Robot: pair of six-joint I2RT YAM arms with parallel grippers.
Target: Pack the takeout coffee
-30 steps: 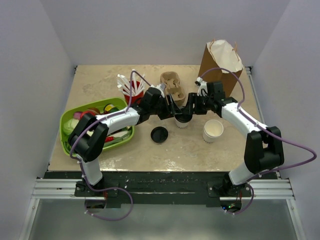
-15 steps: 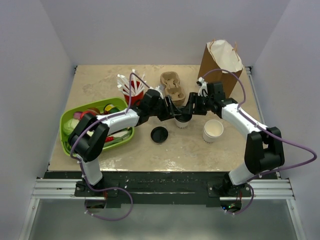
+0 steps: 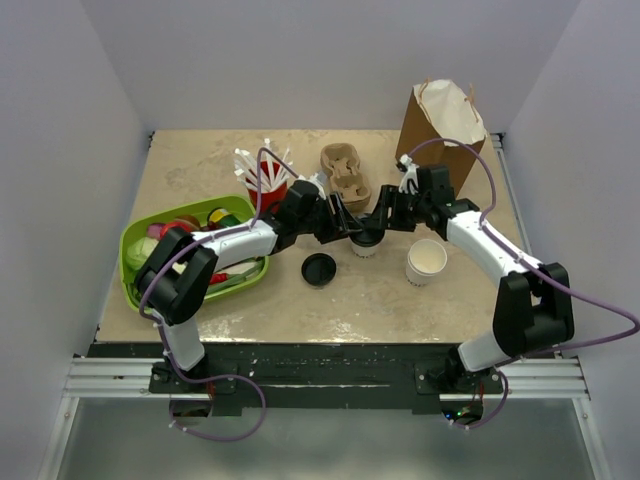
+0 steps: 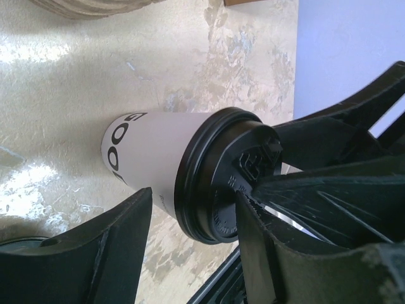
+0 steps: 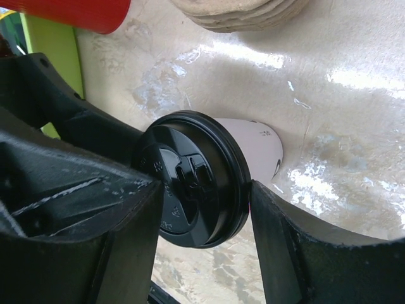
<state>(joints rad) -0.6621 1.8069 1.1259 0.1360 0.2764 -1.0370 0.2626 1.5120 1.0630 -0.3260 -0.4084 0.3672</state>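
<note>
The takeout coffee, a white paper cup with a black sip lid, stands upright mid-table. My left gripper reaches it from the left. In the left wrist view my left gripper is open: one finger stands clear of the cup wall and the other lies across the lid top. My right gripper comes from the right. In the right wrist view my right gripper has both fingers against the lid, one touching its rim.
A lidless white cup stands right of the coffee and a loose black lid lies to its left. A cardboard cup carrier and a red cup of utensils are behind. A brown paper bag stands back right, a green basket at left.
Both grippers have stayed at the coffee. The right arm's elbow has shifted slightly to the right; the cup has not moved.
</note>
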